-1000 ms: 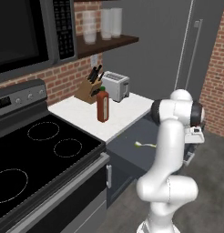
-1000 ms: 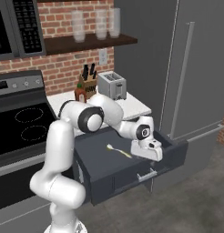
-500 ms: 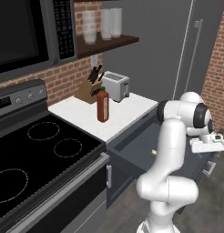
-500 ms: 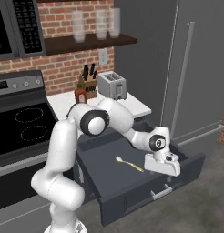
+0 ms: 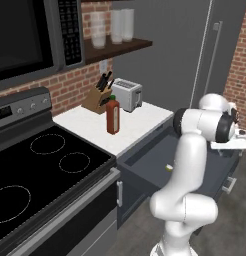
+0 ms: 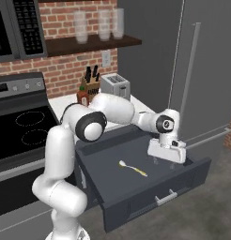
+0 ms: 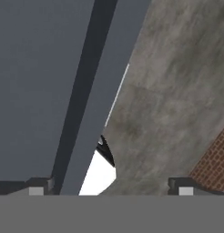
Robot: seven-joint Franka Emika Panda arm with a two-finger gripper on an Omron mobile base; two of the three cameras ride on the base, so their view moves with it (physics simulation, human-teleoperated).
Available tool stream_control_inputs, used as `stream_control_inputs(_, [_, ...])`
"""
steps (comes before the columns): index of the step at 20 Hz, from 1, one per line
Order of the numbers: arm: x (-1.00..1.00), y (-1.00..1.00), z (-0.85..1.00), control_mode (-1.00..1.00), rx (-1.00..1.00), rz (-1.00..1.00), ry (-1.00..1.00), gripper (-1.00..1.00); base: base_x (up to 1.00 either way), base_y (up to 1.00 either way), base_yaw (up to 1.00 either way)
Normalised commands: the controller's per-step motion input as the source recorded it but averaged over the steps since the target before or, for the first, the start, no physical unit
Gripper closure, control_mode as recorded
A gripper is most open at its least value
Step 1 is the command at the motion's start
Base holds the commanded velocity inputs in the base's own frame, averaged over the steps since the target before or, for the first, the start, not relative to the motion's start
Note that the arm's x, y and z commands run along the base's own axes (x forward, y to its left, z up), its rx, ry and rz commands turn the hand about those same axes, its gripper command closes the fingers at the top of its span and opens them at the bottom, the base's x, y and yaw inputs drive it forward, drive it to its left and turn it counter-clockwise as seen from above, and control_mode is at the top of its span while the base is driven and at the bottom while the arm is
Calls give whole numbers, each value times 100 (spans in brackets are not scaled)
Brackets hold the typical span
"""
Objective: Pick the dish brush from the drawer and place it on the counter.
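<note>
The gripper point(image 6: 168, 159) hangs with its jaws spread wide and nothing between them, out over the far front corner of the open drawer point(image 6: 136, 206). The dish brush point(image 6: 133, 168) lies flat mid-floor of the drawer, well apart from it. From where I stand, the hand should swing back over the yellow handle, line its fingers across it and drop straight down before closing; the counter point(image 5: 137, 125) waits behind.

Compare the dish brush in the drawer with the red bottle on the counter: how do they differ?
The dish brush lies flat on the drawer floor; the red bottle stands upright on the counter. The brush is slender, yellow-handled and whitish-headed; the bottle is thicker, taller and red. Neither is held.
</note>
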Motion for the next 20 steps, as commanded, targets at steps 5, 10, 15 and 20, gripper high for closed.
stream_control_inputs(5, [15,56,83,-100,5,-8,-5,-100,0,0,0])
stream_control_inputs(10, [0,59,27,-100,0,19,-2,-100,0,0,0])
stream_control_inputs(15, [0,51,-18,-100,0,51,0,-100,0,0,0])
stream_control_inputs(20, [2,21,-54,-100,11,58,-3,-100,0,0,0])
